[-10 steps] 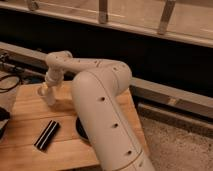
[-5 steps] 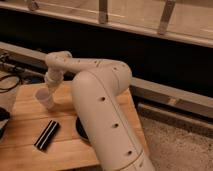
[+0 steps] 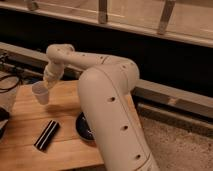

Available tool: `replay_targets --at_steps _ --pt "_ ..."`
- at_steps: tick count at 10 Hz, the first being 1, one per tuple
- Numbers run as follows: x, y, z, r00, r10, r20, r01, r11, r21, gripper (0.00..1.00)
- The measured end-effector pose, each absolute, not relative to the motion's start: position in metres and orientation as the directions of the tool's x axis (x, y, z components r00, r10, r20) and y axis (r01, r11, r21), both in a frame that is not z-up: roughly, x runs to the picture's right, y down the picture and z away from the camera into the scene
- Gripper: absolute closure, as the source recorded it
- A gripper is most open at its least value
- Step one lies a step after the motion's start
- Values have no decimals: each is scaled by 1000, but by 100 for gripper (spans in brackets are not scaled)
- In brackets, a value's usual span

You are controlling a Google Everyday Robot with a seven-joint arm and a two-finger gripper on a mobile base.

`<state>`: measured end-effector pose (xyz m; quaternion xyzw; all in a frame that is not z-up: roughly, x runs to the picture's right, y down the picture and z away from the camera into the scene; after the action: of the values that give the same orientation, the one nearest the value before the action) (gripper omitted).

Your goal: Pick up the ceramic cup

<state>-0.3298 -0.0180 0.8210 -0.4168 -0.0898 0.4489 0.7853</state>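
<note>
The white robot arm (image 3: 107,95) fills the middle of the view, its thick segment rising from the near edge and bending left at a rounded joint, from which a slimmer link drops toward the wooden table (image 3: 65,102). At the lower end of that link sits the end effector (image 3: 46,86), over the far left part of the table. The ceramic cup (image 3: 40,93) is right at its tip, tilted, with its mouth turned up and to the left and its narrower base pointing down and to the right. The cup appears to be lifted slightly off the wood, though whether it touches the surface cannot be told for certain. The end effector looks closed on the cup's rim, with the cup hanging just below and to the left of it.

Nearer on the table, a dark flat rectangular object (image 3: 46,135) lies diagonally. To its right, a dark bowl (image 3: 84,127) is partly hidden behind the arm. Black cables (image 3: 10,82) lie at the far left edge. Behind the table runs a dark wall with a pale ledge (image 3: 165,95).
</note>
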Motion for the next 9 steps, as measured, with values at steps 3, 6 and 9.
replay_targets --at_steps 3,6,9 --pt "-322 -24 807 577 786 -222 -620 245 -745 100" --pt "-328 -28 797 585 785 -205 -606 255 -754 100" --pt "-326 -30 793 585 786 -200 -602 255 -757 100"
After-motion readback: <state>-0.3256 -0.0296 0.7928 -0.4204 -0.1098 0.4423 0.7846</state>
